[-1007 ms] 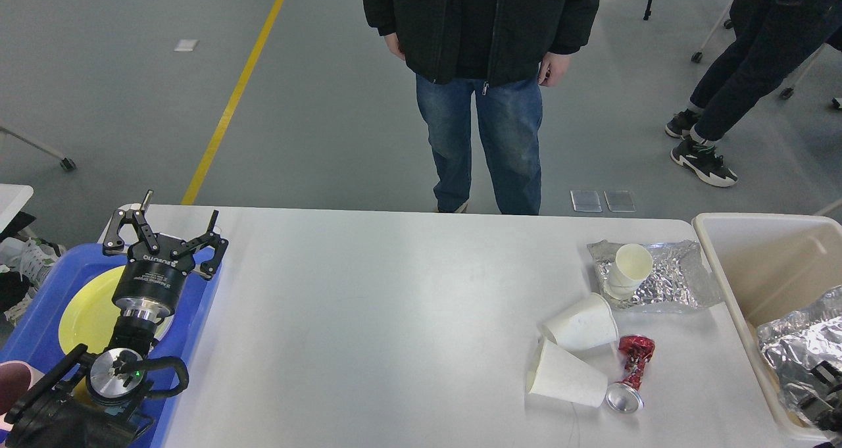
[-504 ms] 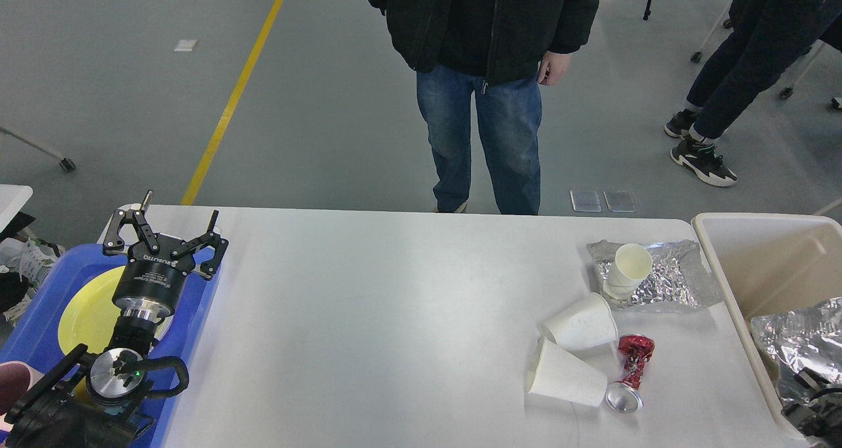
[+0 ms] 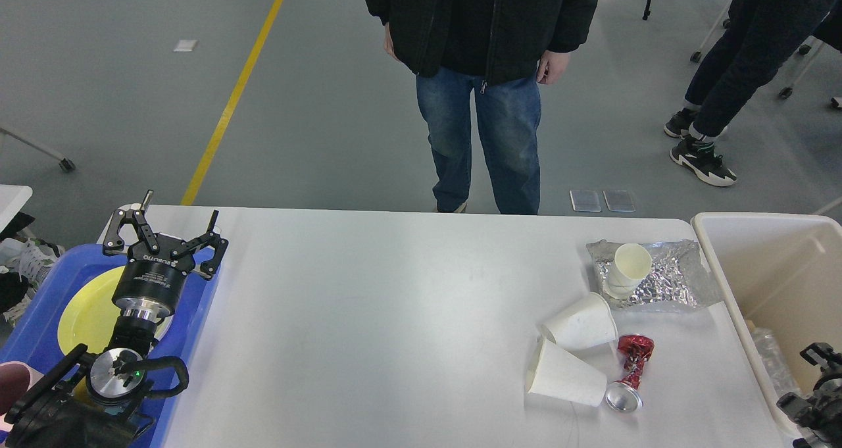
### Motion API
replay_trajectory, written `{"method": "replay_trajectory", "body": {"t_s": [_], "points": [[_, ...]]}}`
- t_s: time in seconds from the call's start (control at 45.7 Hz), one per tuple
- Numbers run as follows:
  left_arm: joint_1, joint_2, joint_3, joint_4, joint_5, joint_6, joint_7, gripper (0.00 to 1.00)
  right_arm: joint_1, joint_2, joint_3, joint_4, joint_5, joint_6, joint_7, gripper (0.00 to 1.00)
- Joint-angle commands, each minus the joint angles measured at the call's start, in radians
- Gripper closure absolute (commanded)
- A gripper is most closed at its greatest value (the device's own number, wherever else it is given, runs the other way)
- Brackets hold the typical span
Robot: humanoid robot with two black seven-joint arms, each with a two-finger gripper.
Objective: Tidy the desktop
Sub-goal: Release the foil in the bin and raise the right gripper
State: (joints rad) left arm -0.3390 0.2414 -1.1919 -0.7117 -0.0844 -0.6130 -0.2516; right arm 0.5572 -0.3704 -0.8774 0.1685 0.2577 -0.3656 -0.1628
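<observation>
Desktop (image 3: 395, 316) ahead, cups (image 3: 579, 329) and can (image 3: 628, 375) littering its right | my left gripper (image 3: 164, 234) spread over tray (image 3: 39, 303) | right gripper (image 3: 816, 395) by bin (image 3: 730, 283), fingers unclear | next: reach a cup.

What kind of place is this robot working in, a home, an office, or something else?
Probably a lab or industrial test hall, not a home: a grey coated floor with a painted yellow line, a bystander in jeans watching, and a plain white desktop staged with litter beside a cream bin.

Black arm (image 3: 141, 290), silver joint cap, green light
</observation>
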Motion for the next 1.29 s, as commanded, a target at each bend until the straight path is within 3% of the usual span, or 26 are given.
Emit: {"method": "replay_trajectory", "body": {"t_s": [0.0, 0.46, 0.657, 0.854, 0.963, 1.138, 1.27], "points": [[0.000, 0.001, 0.000, 0.000, 0.000, -0.001, 0.000, 0.04, 0.018, -0.021, 0.000, 0.003, 0.000, 0.046, -0.001, 0.00], [0.000, -0.001, 0.000, 0.000, 0.000, -0.001, 0.000, 0.04, 0.326, -0.171, -0.028, 0.244, -0.018, 0.335, -0.018, 0.00], [0.000, -0.001, 0.000, 0.000, 0.000, -0.001, 0.000, 0.04, 0.647, -0.266, -0.208, 0.616, -0.107, 0.350, -0.038, 0.00], [0.000, 0.001, 0.000, 0.000, 0.000, -0.001, 0.000, 0.04, 1.012, -0.225, -0.448, 0.963, -0.127, 0.408, -0.040, 0.00], [0.000, -0.001, 0.000, 0.000, 0.000, -0.001, 0.000, 0.04, 1.225, -0.122, -0.569, 1.082, -0.126, 0.566, -0.040, 0.00], [0.000, -0.001, 0.000, 0.000, 0.000, -0.001, 0.000, 0.04, 1.469, -0.013, -0.583, 1.114, -0.121, 0.989, -0.038, 0.00], [0.002, -0.001, 0.000, 0.000, 0.000, -0.001, 0.000, 0.04, 1.612, 0.014, -0.568, 1.151, -0.115, 1.166, -0.038, 0.00]]}}
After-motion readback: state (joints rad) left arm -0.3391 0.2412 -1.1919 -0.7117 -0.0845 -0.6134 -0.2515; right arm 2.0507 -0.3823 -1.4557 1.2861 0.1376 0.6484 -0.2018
